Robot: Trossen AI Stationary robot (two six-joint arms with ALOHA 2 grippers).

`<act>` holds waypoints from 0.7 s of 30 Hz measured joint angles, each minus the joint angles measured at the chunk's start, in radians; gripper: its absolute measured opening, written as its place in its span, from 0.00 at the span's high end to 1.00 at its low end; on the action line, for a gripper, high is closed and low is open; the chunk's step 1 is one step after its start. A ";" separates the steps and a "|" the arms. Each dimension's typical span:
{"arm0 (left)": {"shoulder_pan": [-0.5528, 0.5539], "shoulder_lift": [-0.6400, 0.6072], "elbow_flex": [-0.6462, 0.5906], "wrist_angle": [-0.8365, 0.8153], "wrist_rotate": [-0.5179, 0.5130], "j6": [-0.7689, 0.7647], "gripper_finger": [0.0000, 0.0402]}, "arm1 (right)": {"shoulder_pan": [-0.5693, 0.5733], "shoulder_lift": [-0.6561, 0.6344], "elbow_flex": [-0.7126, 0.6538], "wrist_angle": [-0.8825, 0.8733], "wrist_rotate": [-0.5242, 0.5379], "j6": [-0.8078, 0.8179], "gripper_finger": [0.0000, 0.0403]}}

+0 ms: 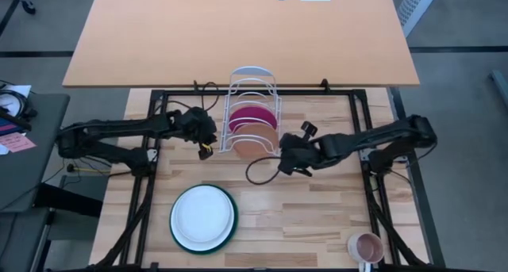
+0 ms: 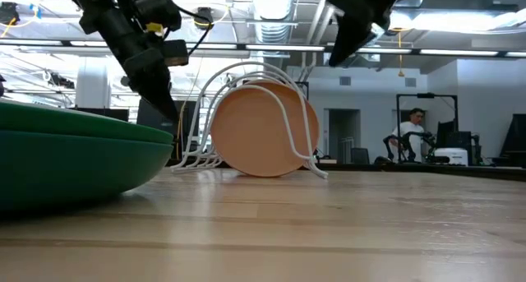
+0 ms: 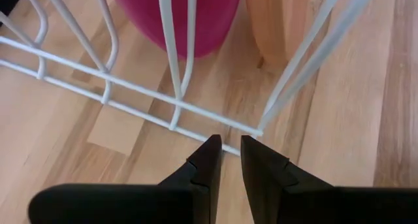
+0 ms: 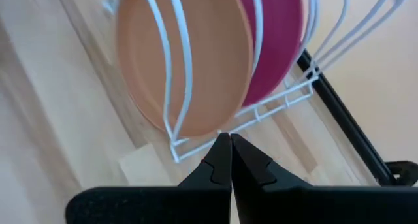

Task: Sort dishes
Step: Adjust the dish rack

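Note:
The terracotta-brown plate [image 1: 255, 141] and the magenta-pink plate [image 1: 252, 116] stand on edge in the white wire rack [image 1: 252, 75], the brown one nearer the table's near edge. The white plate [image 1: 203, 215] lies on the dark green plate [image 1: 177, 235] at the near left. My left gripper [image 3: 226, 149] is at the rack's left side, low, its fingers a narrow gap apart just short of the rack's base wire [image 3: 150, 93]. My right gripper [image 4: 225, 140] is shut and empty, in the air off the rack's near right corner [image 4: 175, 145].
A small pink mug [image 1: 367, 246] stands at the table's near right corner. A dark cable [image 1: 258, 170] loops in the air by my right gripper. A larger desk [image 1: 238, 34] lies beyond the table's far edge. A person [image 2: 408, 134] sits far back in the room.

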 joint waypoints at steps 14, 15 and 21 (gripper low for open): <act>-0.039 0.008 0.000 0.040 0.150 0.060 0.87 | -0.032 -0.013 0.000 0.009 -0.080 -0.002 0.99; -0.045 0.011 0.000 0.050 0.150 0.073 0.87 | -0.027 -0.013 0.000 0.008 -0.080 -0.002 0.99; -0.058 0.011 0.000 0.078 0.132 0.128 0.88 | -0.005 -0.013 0.000 0.005 -0.081 -0.003 0.99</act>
